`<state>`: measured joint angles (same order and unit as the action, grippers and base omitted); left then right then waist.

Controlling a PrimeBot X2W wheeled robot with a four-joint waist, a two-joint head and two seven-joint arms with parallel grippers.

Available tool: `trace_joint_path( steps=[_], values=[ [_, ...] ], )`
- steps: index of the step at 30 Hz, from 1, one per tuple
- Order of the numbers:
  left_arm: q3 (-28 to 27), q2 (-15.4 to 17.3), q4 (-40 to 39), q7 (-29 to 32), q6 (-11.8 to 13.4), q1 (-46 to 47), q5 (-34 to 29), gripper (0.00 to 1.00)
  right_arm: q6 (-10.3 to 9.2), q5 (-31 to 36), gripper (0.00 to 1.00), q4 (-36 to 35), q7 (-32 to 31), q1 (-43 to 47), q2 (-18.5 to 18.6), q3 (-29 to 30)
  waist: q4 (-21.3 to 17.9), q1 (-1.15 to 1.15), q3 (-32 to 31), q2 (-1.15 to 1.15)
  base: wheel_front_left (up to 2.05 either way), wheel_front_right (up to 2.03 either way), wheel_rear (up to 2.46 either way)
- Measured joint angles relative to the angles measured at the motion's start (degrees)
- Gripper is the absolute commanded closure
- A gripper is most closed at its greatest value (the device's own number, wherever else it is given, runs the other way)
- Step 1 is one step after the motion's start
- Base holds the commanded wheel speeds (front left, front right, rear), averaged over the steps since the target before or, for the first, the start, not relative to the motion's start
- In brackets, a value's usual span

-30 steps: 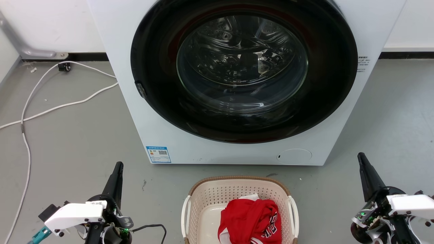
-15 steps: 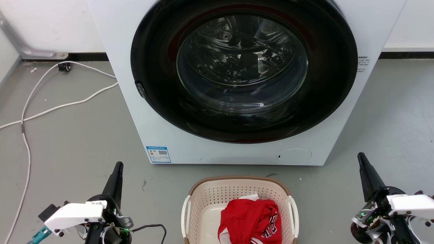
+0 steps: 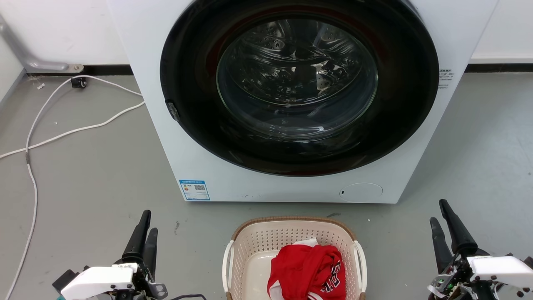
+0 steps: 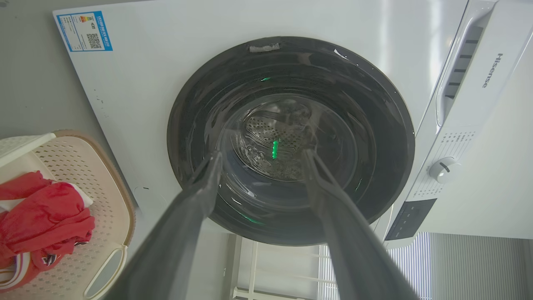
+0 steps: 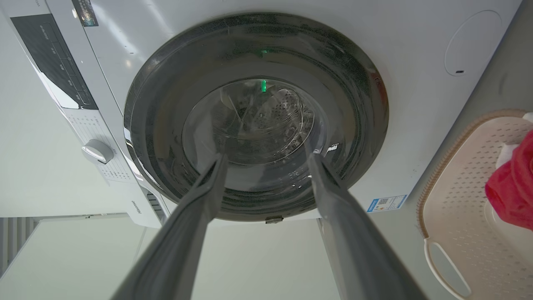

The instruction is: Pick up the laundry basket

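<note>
The laundry basket is cream with perforated walls, a brown woven-look rim and white side handles. It stands on the grey floor at the bottom centre of the head view, just in front of the washer, with a red garment inside. My left gripper hovers open to the basket's left, well apart from it, and my right gripper hovers open to its right. In the left wrist view the left gripper points at the washer door, with the basket at lower left. The right gripper does likewise, with the basket at right.
A white front-loading washer with a shut dark round door stands right behind the basket. White cables trail over the floor at far left. Bare grey floor lies on both sides of the basket.
Both grippers have dropped lower in the head view, and each now shows two separate fingers where a single dark finger profile showed before. The basket and garment have not moved.
</note>
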<state>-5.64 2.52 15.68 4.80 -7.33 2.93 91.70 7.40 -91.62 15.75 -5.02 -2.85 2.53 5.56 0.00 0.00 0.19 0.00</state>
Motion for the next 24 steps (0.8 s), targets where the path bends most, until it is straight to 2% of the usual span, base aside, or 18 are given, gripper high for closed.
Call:
trace_joint_path(
  steps=[11,24],
  values=[
    [-0.83,0.02,-1.21,-2.98,0.38,-0.38,-5.12,0.00,0.00,3.32,0.00,-1.90,3.00,0.63,-0.01,-0.52,0.09,0.00,0.01,0.00,0.00,0.00,0.00],
    [-2.45,0.03,-5.50,-5.99,2.90,-0.57,-14.93,0.00,0.00,23.85,0.00,-5.66,6.03,0.55,-0.01,2.35,0.21,0.00,0.14,0.00,0.00,0.00,0.00]
  ],
)
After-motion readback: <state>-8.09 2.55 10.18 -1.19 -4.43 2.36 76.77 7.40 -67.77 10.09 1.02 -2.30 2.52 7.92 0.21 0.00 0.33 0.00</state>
